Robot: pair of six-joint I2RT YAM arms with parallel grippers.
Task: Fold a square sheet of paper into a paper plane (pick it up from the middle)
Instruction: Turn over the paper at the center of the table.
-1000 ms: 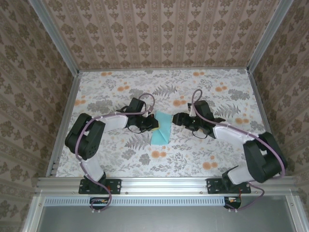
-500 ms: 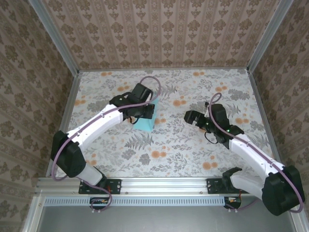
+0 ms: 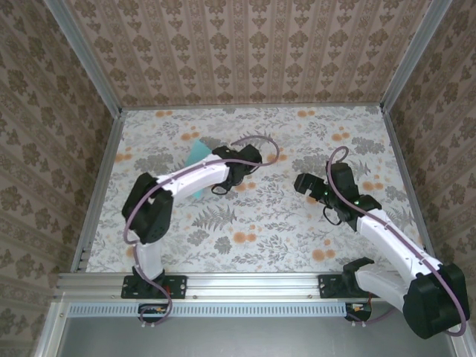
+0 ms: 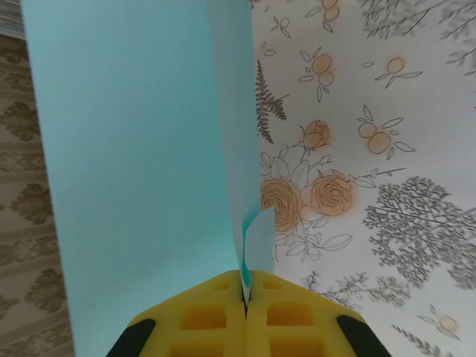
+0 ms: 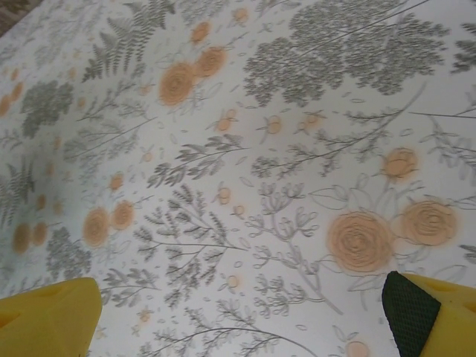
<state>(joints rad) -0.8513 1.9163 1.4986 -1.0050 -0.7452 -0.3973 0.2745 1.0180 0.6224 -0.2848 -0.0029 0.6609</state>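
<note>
Me: I've swung the sheet of paper (image 3: pixel 197 155) a little to the left on the table (image 3: pixel 260 238); my left gripper (image 4: pixel 245 291) is clamped on its fold.
Desk: Right gripper (image 3: pixel 305 184)?
Me: Backed away right, jaws wide apart, empty

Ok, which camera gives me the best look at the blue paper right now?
The left wrist view: the paper stands close up, folded, pinched in the shut left end effector. The top view catches a blue corner of it, partly hidden by the left arm.
</note>
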